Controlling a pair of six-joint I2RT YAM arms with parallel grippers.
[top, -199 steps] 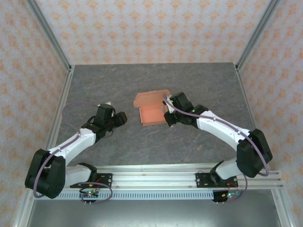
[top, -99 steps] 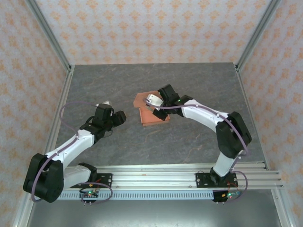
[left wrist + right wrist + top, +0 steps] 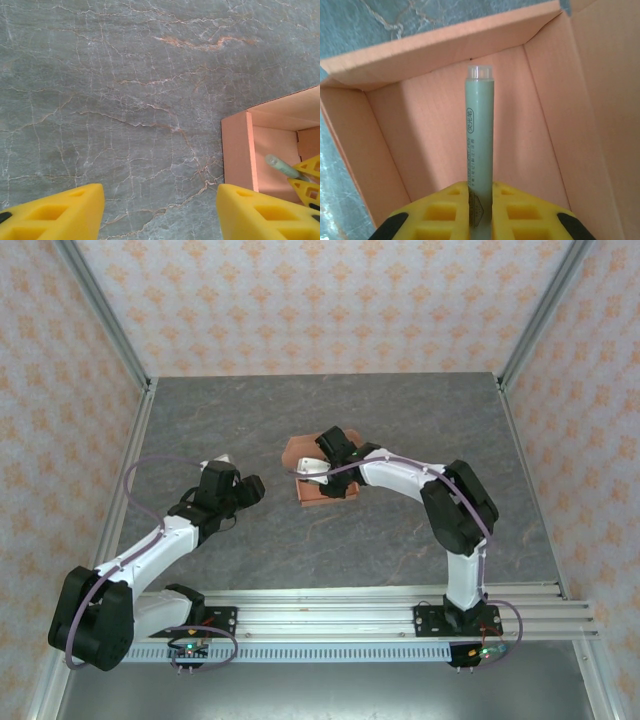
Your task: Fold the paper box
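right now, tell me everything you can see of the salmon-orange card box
The salmon-orange thin card box stands open-topped on the grey marbled table. Its walls are raised around a flat floor, and the card looks matte and faintly ribbed. The right gripper reaches into it, shut on a pale grey-green stick with a clear cap; whether the stick touches the floor is unclear. The open left gripper is apart from it.

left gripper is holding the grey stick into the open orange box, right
No, it's the right gripper that is shut on the grey stick, pointing it into the open paper box; the right wrist view shows this. The left gripper is open beside the box.
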